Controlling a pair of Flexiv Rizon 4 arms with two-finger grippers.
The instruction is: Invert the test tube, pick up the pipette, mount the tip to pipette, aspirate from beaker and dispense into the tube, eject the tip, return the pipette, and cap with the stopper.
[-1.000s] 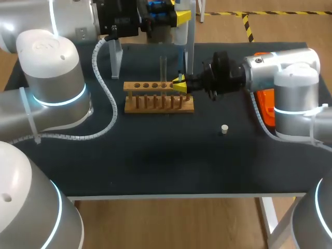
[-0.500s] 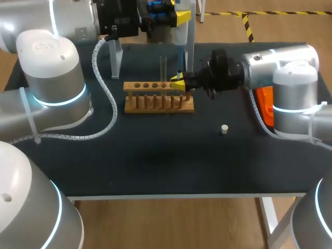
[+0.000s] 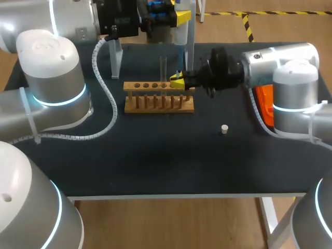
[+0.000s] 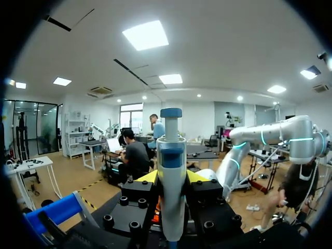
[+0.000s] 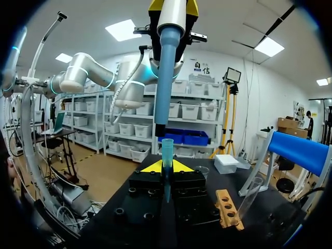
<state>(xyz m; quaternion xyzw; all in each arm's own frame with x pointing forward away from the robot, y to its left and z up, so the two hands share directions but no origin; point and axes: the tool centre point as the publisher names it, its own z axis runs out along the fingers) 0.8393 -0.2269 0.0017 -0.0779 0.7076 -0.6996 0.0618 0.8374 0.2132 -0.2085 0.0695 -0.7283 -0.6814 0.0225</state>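
My left gripper (image 3: 181,17) is shut on the white and blue pipette (image 3: 180,33), which hangs upright over the back of the table; in the left wrist view the pipette (image 4: 171,171) stands between the yellow tips. Right below its shaft (image 5: 167,67), my right gripper (image 5: 166,167) is shut on a blue pipette tip (image 5: 167,153) held upright, with a small gap between shaft and tip. In the head view the right gripper (image 3: 178,81) is at the right end of the wooden rack (image 3: 158,97). A clear test tube (image 3: 163,68) stands upright in the rack. The white stopper (image 3: 224,128) lies on the mat.
An orange box (image 3: 265,102) sits behind my right arm near the table's right edge. A blue-topped stand (image 3: 162,10) and a white box (image 5: 225,163) are at the back. A small clear vessel (image 5: 201,170) stands beyond the right gripper.
My right gripper with the tip has moved a little up and to the left, closer under the pipette's shaft. The left arm and pipette have stayed in place.
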